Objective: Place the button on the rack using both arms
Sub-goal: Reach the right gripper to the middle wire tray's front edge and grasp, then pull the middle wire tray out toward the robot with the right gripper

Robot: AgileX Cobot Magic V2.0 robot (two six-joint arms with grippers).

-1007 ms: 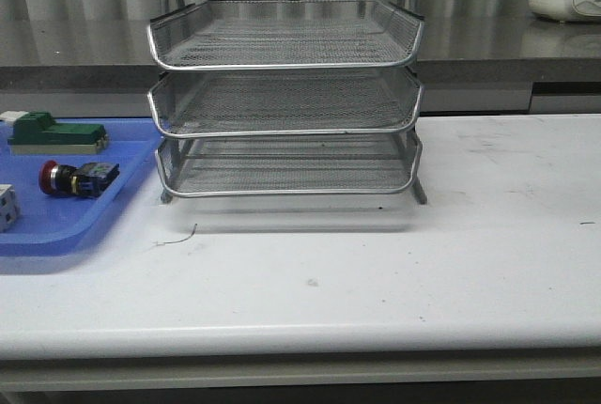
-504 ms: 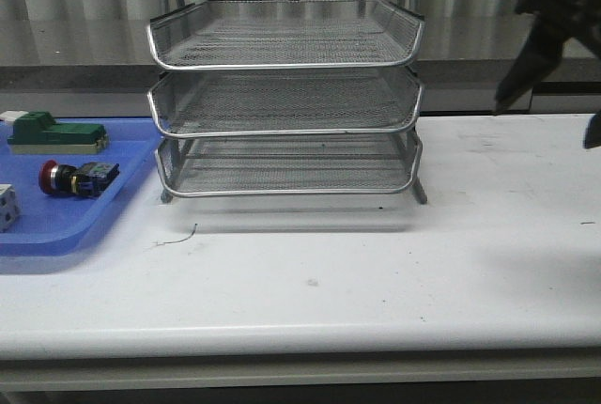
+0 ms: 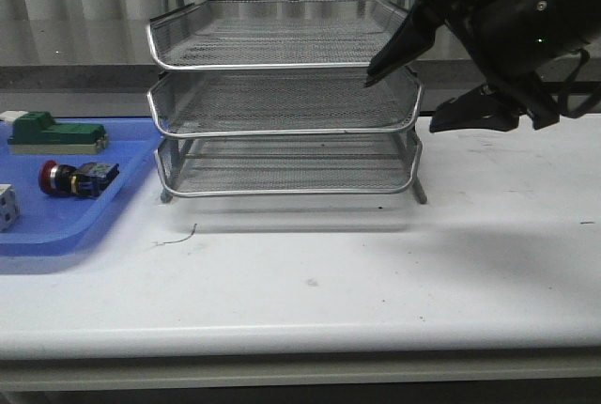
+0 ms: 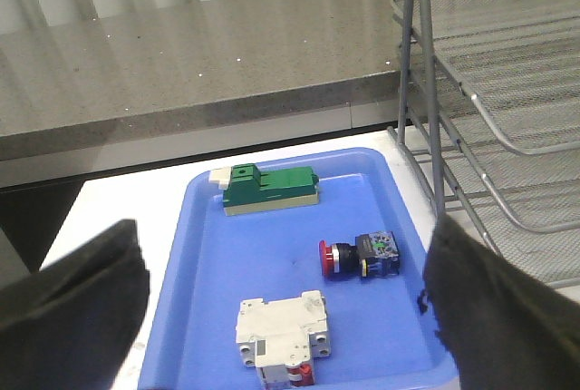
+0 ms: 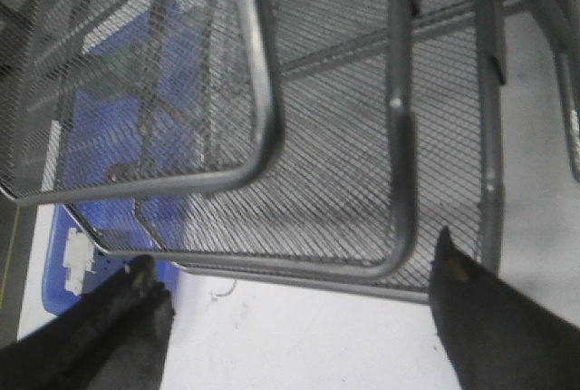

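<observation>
A lab or workshop bench: a scuffed white table (image 3: 376, 272) bears a wire-mesh rack (image 3: 286, 94), and beside the rack a blue tray (image 4: 217, 317) of electrical parts (push-button, breaker), grey counter (image 4: 181, 73) behind.

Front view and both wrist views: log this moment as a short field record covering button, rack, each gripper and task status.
button: lying on its side in the blue tray, left of the rack
rack: three mesh tiers, all look empty
left gripper: open, above the blue tray, holding nothing
right gripper: open, at the rack's right front corner, near the middle tier
other tray items: green block, white block
status: button not yet picked up
</observation>
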